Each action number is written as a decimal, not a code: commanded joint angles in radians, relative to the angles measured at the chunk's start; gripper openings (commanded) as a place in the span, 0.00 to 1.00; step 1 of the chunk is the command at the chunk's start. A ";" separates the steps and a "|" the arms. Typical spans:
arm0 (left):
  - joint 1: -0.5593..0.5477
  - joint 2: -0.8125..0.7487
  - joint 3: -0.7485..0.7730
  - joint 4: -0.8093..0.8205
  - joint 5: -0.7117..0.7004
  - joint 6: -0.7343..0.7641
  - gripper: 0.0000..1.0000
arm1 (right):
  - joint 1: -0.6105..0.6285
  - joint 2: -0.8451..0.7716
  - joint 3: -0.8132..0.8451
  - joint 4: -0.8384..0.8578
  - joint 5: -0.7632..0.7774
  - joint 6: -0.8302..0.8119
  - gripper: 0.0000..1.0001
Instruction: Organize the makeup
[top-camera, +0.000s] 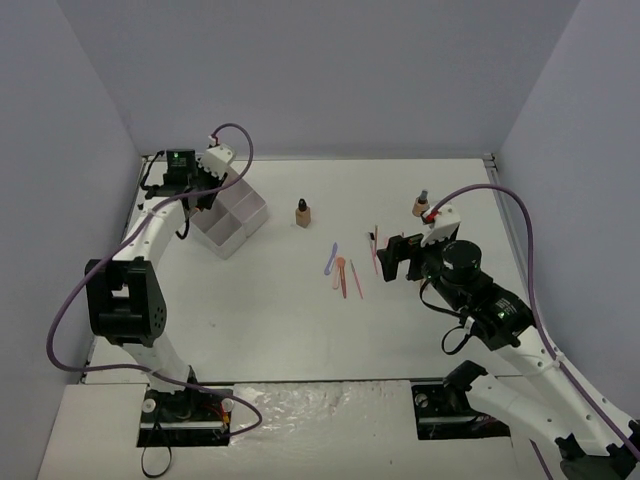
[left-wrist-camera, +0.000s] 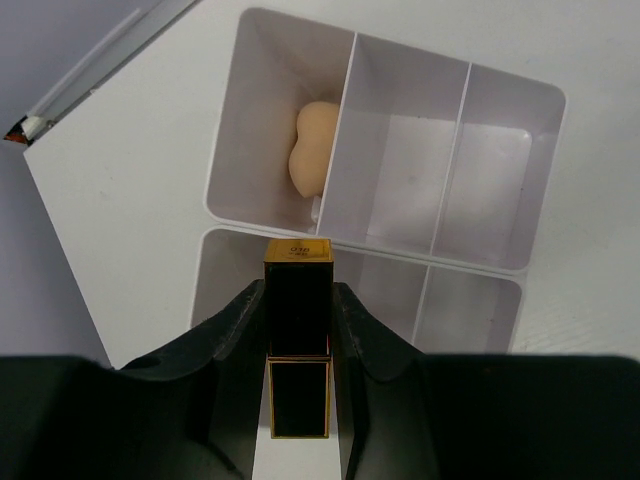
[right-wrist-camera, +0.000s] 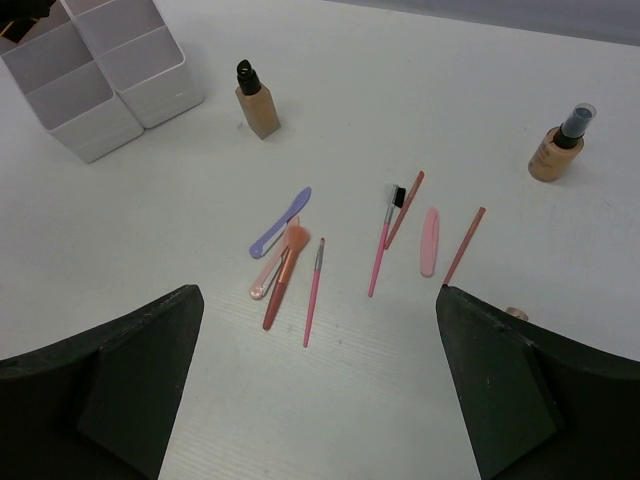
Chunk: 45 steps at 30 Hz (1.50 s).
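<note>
Risk, as I judged it: the black-gold lipstick tube (left-wrist-camera: 298, 285) hung over the wall between two compartments of the white box (left-wrist-camera: 520, 130), one holding a sponge (left-wrist-camera: 315, 150). Released there, it could catch the wall and topple out. My left gripper (left-wrist-camera: 298, 305) was clamped narrowly on the tube. My right gripper (right-wrist-camera: 318, 345) stood wide apart, empty, above the loose sticks (right-wrist-camera: 285, 275).

The only lettering in view sits on the gold end face of the black-gold lipstick tube (left-wrist-camera: 298, 340), seen from the left wrist camera. It is two short lines of small dark print, too blurred to make out. No other text, brand or number can be read in any view.
</note>
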 joint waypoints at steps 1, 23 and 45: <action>0.024 -0.004 0.056 0.042 0.014 0.058 0.02 | -0.007 0.020 0.010 0.083 -0.015 -0.012 1.00; 0.063 0.026 0.047 0.044 0.008 0.137 0.26 | -0.007 0.049 0.004 0.099 -0.017 -0.012 1.00; 0.062 -0.157 0.118 0.021 -0.072 -0.210 0.90 | -0.074 0.219 0.056 -0.085 0.299 0.287 0.98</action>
